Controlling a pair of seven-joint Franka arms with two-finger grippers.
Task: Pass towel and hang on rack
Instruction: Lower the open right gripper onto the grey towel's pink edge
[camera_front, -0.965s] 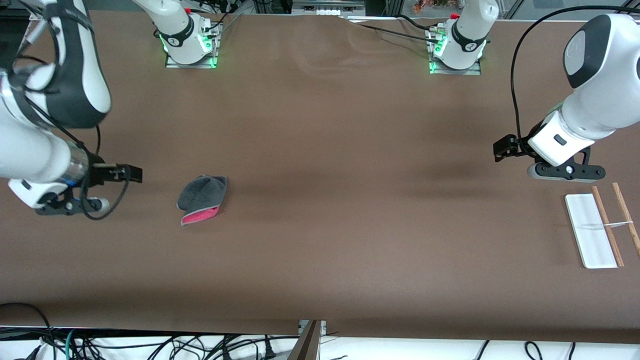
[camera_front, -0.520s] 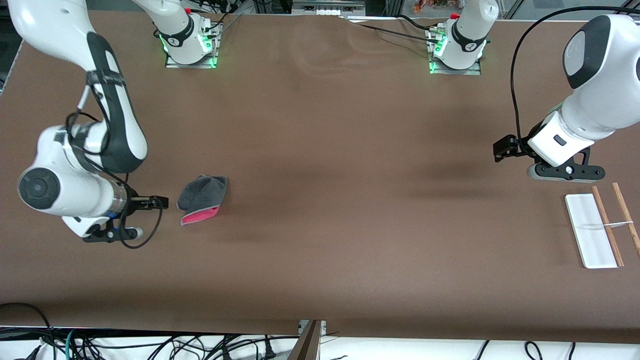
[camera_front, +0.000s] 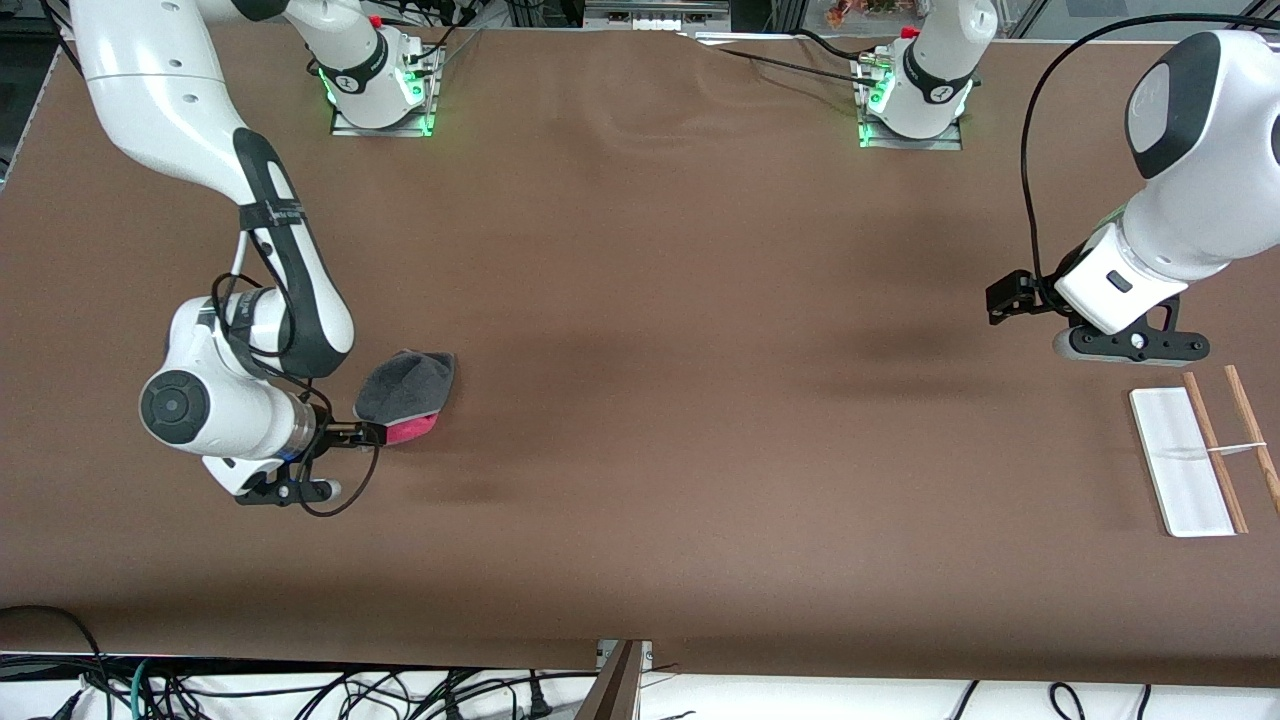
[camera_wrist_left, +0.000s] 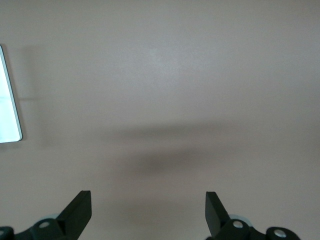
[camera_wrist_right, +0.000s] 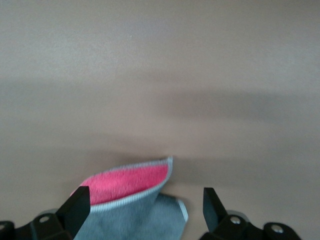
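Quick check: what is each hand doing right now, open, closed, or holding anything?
Left hand: open, holding nothing, over bare table near the rack.
Right hand: open, at the towel, not gripping it.

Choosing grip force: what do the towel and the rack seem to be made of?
Towel: soft fleecy cloth, probably microfibre; matte dark grey, pink-red underside, stitched light edging, folds limply. Rack: flat glossy white base, likely plastic; thin brown rods with wood-like grain.

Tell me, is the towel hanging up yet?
Not yet. Nothing is done: the towel lies crumpled on the table, at the right arm's end. In hand: the right gripper, fingers open, is at the towel's pink corner, not gripping. Left: grabbing, passing to the left gripper, which waits open near the bare rack, then hanging.
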